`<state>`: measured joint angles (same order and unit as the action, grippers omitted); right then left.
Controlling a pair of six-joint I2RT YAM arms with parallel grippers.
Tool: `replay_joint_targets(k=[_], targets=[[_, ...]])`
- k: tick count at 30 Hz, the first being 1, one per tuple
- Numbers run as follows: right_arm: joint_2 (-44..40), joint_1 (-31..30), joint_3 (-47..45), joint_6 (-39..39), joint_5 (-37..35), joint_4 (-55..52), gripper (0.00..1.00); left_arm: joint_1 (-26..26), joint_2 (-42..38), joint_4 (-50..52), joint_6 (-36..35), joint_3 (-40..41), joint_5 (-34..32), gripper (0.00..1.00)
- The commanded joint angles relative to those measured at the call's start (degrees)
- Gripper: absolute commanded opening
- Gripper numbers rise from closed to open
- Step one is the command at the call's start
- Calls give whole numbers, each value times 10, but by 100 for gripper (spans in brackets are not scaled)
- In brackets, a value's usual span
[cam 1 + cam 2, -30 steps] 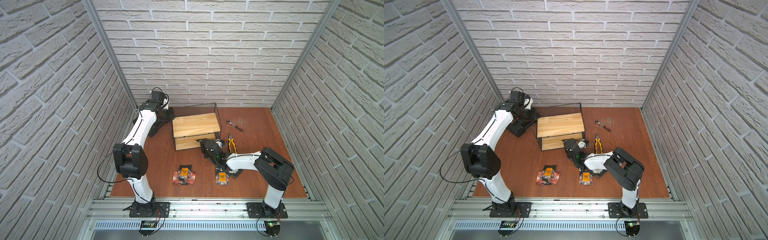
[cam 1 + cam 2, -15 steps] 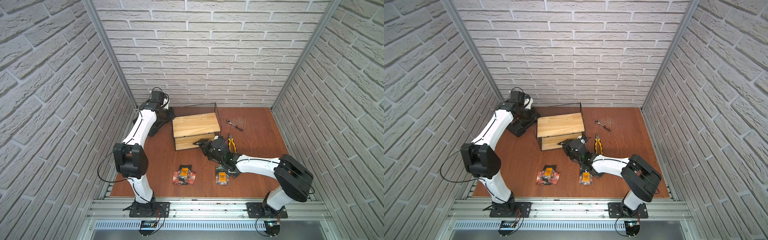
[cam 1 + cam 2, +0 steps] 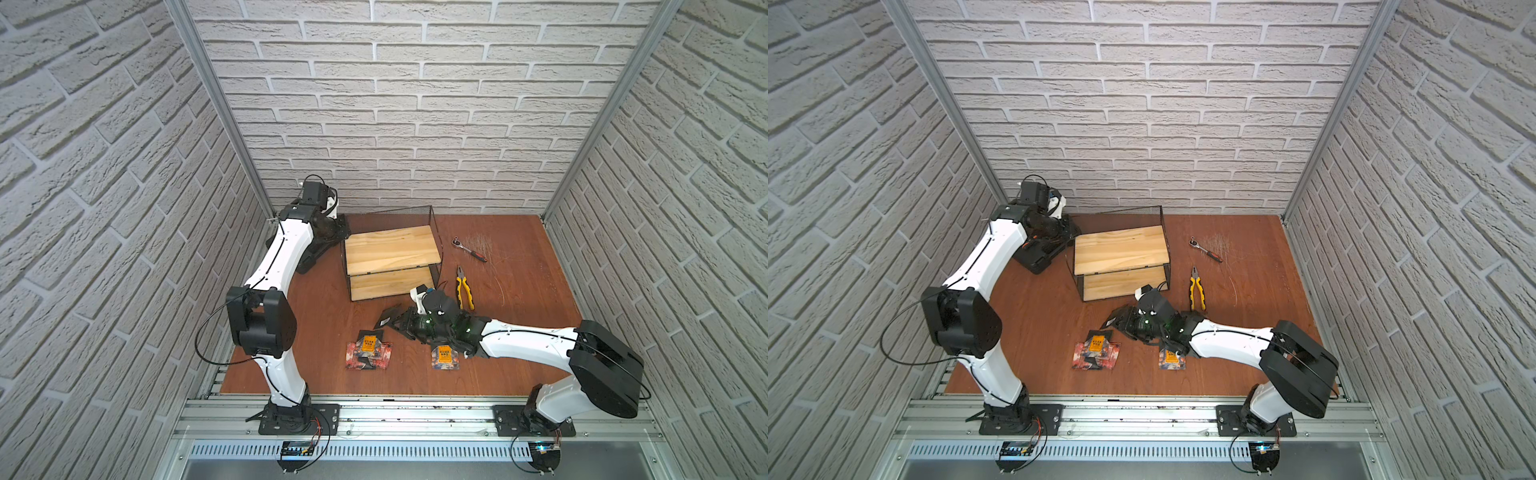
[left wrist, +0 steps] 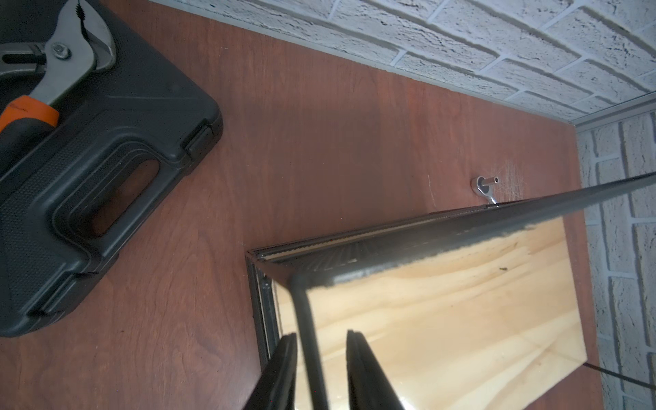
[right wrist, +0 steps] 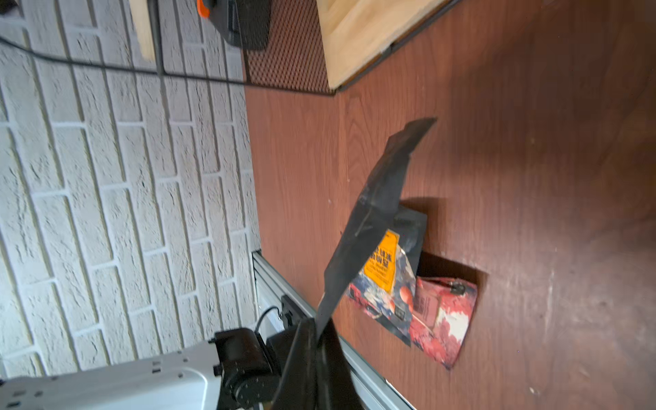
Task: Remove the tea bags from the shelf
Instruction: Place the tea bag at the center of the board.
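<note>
Since the earlier frames the right arm has drawn back from the open front of the shelf (image 3: 390, 249) and now lies stretched low over the table (image 3: 519, 332). The left arm has not shifted.

The right gripper (image 3: 404, 325) stands clear of the shelf on its front side, pinched together on a black sachet (image 3: 388, 318). In the right wrist view its fingers (image 5: 298, 355) meet on one edge of that sachet, which juts out crumpled and held off the table.

Farther out from the shelf's front lies a heap of tea bags (image 3: 368, 353): red sachets with a black, orange-labelled one on top, flat on the table. A single tea bag (image 3: 445, 356), also orange-labelled, lies apart from the heap, in front of the shelf and close under the right wrist.

The left gripper (image 4: 319, 372) is at the shelf's rear corner on the left arm's side. It is open around the frame, with the black corner wire running between its two fingers.

Yellow-handled pliers (image 3: 464, 291) lie just beside the shelf's right front corner. A ratchet wrench (image 3: 469, 248) lies farther out on the same side. A black tool case (image 4: 88, 177) sits near the shelf's left rear corner.
</note>
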<state>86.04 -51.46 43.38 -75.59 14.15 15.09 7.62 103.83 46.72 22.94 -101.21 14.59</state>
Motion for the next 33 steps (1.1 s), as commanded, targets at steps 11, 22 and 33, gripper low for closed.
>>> replay_joint_targets(k=[11, 22, 33], targets=[[74, -17, 1, 55, 54, -38, 3, -8, 25, 25, -17, -7, -7, 29], [70, -13, 14, 69, 32, -130, 26, -8, 17, 22, -25, -11, -17, 34], [20, 13, 90, 167, 22, -284, 49, -8, -3, 18, -20, -20, -48, 51]])
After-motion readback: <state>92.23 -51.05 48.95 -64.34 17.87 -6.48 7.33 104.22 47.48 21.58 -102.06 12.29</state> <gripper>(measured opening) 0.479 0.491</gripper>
